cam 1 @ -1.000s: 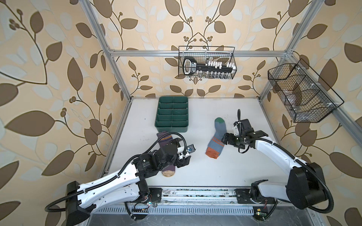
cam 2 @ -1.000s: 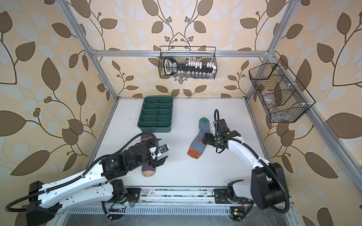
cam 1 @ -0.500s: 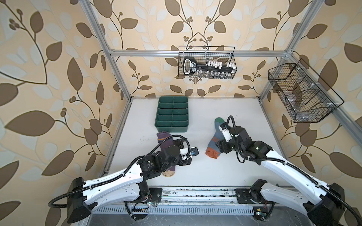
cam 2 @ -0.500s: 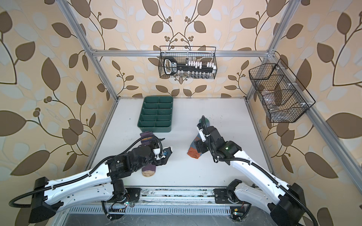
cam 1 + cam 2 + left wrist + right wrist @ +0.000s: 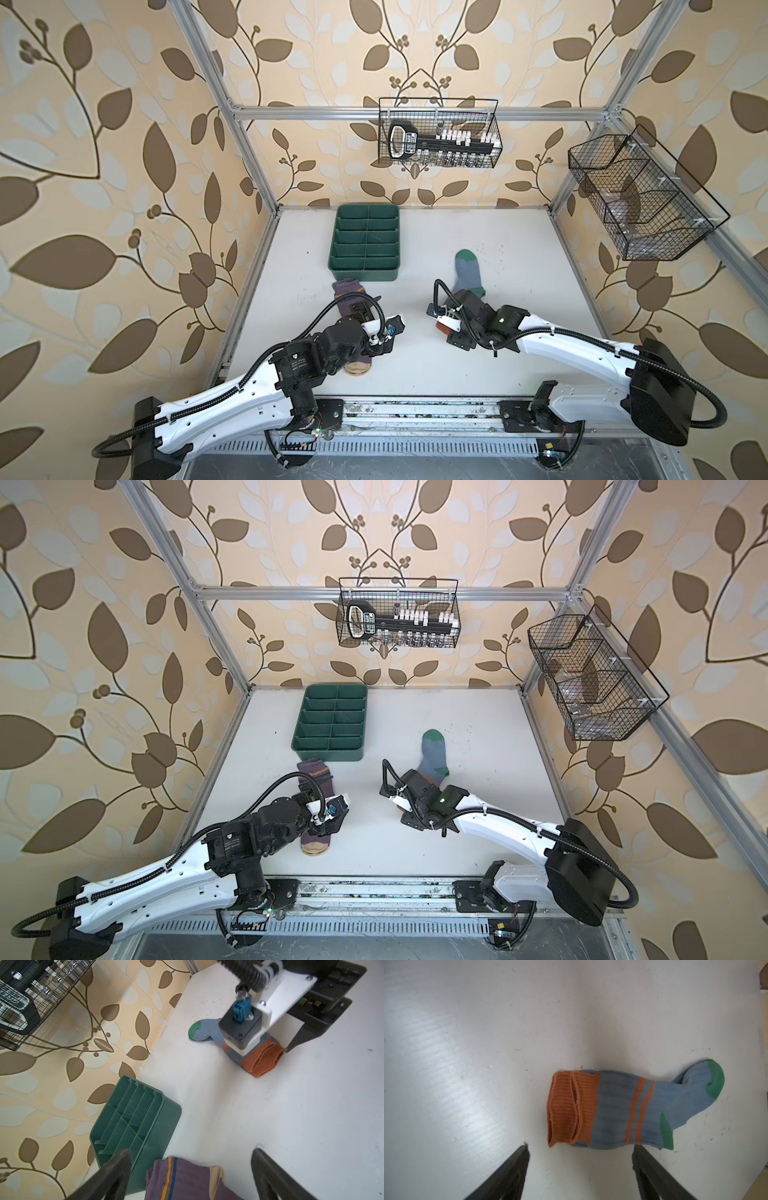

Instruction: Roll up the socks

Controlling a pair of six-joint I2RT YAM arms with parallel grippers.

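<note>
The socks lie flat and apart on the white table. The purple sock [image 5: 347,289] [image 5: 313,771], with a tan toe and an orange-navy stripe, lies near the green tray. My left gripper [image 5: 360,305] [image 5: 309,787] hovers over it, open; in the left wrist view its fingers straddle the sock's [image 5: 187,1180] striped end without touching it. The grey-blue sock [image 5: 467,270] [image 5: 432,754] has a green toe and an orange cuff. My right gripper [image 5: 455,328] [image 5: 409,808] is open at the cuff end; in the right wrist view the sock [image 5: 612,1109] lies just beyond the fingertips, and nothing is gripped.
A green divided tray [image 5: 363,272] [image 5: 158,1126] stands on the table behind the purple sock. A wire basket with tools [image 5: 438,139] hangs on the back wall. Another wire basket [image 5: 640,199] hangs on the right wall.
My right arm has swung toward the front and centre, bringing its gripper from beside the grey-blue sock's middle to its orange cuff, with the jaws slightly narrower. The left gripper has barely moved.
</note>
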